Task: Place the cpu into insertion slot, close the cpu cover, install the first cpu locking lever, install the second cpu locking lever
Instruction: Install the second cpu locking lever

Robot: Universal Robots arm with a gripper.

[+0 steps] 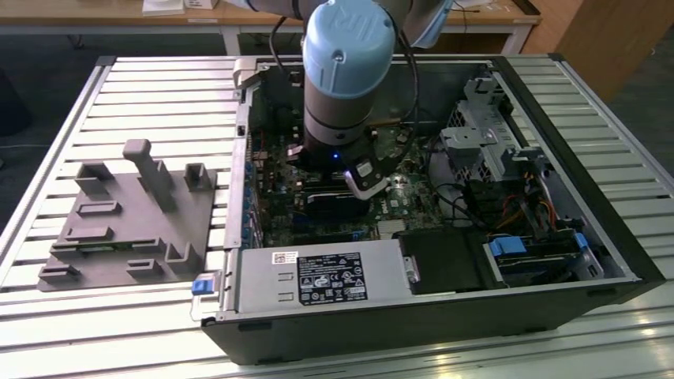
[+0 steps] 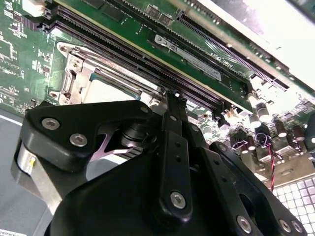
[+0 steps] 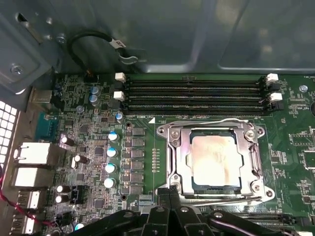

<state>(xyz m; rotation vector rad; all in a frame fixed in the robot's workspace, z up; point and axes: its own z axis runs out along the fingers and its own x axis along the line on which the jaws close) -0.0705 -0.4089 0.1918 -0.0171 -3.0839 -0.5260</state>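
The cpu (image 3: 215,160) is seated under the closed cpu cover (image 3: 179,157); the hand (image 3: 170,194), fingers pressed together, is poised at a locking lever (image 3: 216,198).

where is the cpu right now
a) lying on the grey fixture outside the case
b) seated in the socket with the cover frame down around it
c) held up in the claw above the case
b: in the first wrist view the cpu lies flat in the socket, its pale top showing through the window of the cpu cover lowered over it.
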